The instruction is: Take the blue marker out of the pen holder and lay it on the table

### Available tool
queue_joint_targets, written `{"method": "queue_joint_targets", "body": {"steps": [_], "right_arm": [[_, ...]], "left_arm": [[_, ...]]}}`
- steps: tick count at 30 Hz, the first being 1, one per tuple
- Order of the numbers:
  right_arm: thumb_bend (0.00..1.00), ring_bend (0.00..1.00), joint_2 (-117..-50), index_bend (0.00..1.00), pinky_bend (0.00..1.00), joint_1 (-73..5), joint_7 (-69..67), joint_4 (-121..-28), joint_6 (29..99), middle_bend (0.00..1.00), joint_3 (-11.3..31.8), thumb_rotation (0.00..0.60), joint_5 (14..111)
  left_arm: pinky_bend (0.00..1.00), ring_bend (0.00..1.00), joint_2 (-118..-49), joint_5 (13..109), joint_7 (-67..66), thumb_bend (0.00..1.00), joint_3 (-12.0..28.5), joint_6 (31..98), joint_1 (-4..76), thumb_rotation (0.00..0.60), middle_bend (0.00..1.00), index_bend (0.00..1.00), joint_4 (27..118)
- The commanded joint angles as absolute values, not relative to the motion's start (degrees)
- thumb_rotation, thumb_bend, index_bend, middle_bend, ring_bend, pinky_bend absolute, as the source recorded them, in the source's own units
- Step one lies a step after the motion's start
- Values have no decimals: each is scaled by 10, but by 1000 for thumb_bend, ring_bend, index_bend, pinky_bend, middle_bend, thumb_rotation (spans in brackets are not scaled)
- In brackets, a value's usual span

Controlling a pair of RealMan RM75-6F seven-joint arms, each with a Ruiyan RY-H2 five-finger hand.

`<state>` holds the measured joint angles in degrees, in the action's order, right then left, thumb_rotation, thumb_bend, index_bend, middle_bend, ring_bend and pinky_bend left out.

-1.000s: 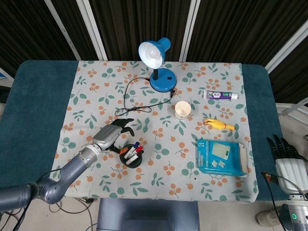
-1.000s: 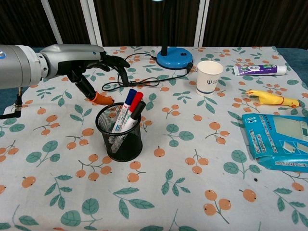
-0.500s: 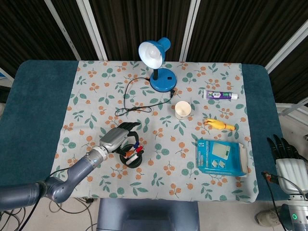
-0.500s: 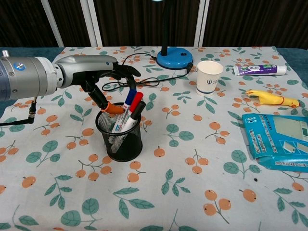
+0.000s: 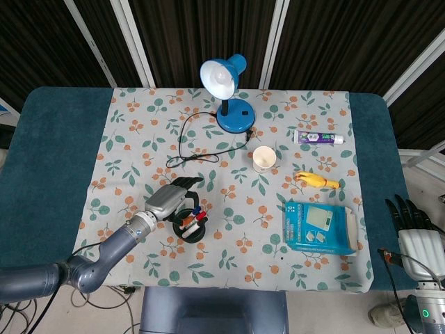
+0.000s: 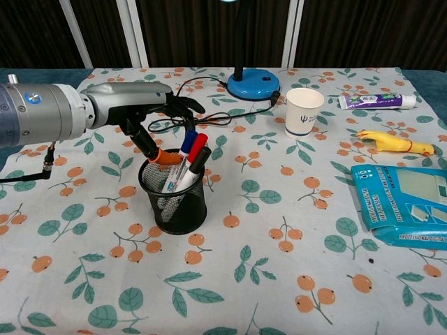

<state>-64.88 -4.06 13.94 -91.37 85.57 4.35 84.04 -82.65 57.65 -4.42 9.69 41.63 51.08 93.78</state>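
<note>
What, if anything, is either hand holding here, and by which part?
Nothing yet. The left hand hovers over the pen holder beside the blue marker; the right hand hangs empty.

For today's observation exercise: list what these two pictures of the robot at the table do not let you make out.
- Blue marker: chest view, whether the left hand touches it; the fingers hide the contact.
- Marker bodies: both views, hidden inside the pen holder.
- Lamp head: cut off by the chest view's top edge.
- Toothpaste tube print: too small.

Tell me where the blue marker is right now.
The blue marker stands in the pen holder, left of centre in the chest view, beside the red marker, with the left hand right at it.
</note>
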Motion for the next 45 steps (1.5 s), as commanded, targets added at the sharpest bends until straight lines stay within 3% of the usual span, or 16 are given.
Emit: {"method": "queue_joint_targets", "body": {"steps": [1, 15, 30, 36, 45], "right_arm": [[143, 65, -649, 22, 177, -41, 139, -913, 856, 0, 44, 600, 841], [143, 65, -649, 21, 178, -41, 139, -914, 856, 0, 43, 600, 841], [144, 65, -651, 21, 178, -40, 144, -914, 857, 0, 45, 600, 838], [145, 65, -651, 21, 178, -41, 144, -915, 856, 0, 45, 600, 838], [144, 65, -651, 21, 178, -40, 146, -915, 856, 0, 45, 600, 836]], "left_arm": [[0, 0, -826, 574, -46, 325, 96, 417, 512, 600, 47, 521, 939], [0, 0, -800, 570, -41, 396, 102, 426, 512, 600, 68, 565, 985], [0, 0, -636, 698, 77, 396, 145, 507, 438, 600, 71, 567, 1132], [0, 0, -614, 754, 109, 396, 132, 542, 406, 600, 75, 573, 1094], [0, 0, -674, 763, 165, 396, 108, 544, 394, 600, 77, 569, 962]]}}
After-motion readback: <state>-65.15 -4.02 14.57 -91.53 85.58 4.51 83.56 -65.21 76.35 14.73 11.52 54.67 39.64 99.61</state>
